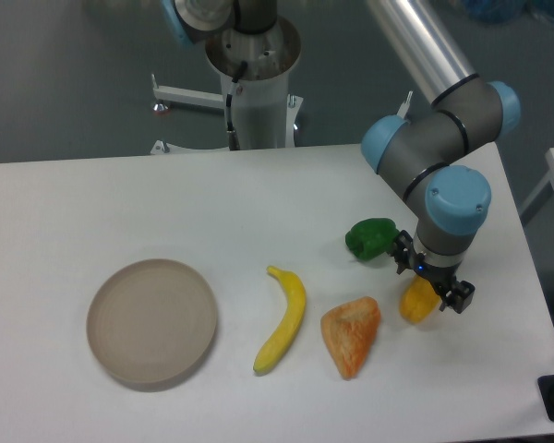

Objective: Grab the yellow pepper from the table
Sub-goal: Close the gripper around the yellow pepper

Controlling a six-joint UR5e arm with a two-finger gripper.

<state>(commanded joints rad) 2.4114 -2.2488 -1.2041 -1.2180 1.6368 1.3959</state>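
One yellow pepper sits near the desk's right edge, beside the bread, with the open jaws still well above it. They haven't pinched yet. Go down, squeeze firmly, then lift straight, clear of the green pepper.

glossy plastic yellow pepper | matt white tabletop | smooth matt beige plate | rough-textured orange bread piece
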